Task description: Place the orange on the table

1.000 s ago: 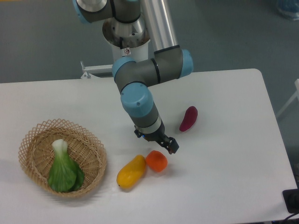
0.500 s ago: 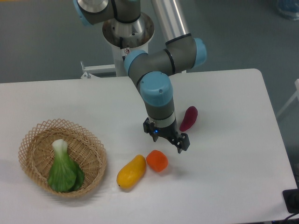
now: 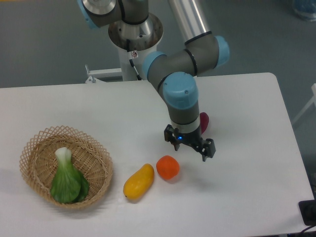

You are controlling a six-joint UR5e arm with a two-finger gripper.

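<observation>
The pincer [image 3: 191, 146] is hanging over the table [image 3: 247, 187] with its fingers spread wide and nothing between them. The orange [image 3: 168, 167] is lying on the table just to its near left, apart from it. Left of the orange, a yellow fruit [image 3: 138, 181] is lying, and farther left a wicker basket [image 3: 37, 143] is holding a green vegetable [image 3: 67, 180].

White table [image 3: 247, 197]: orange [image 3: 168, 167], yellow fruit [image 3: 138, 181], purple fruit [image 3: 204, 120], basket [image 3: 37, 143].

The claw [image 3: 190, 146] has drifted right, away from the orange [image 3: 168, 167], empty.
</observation>
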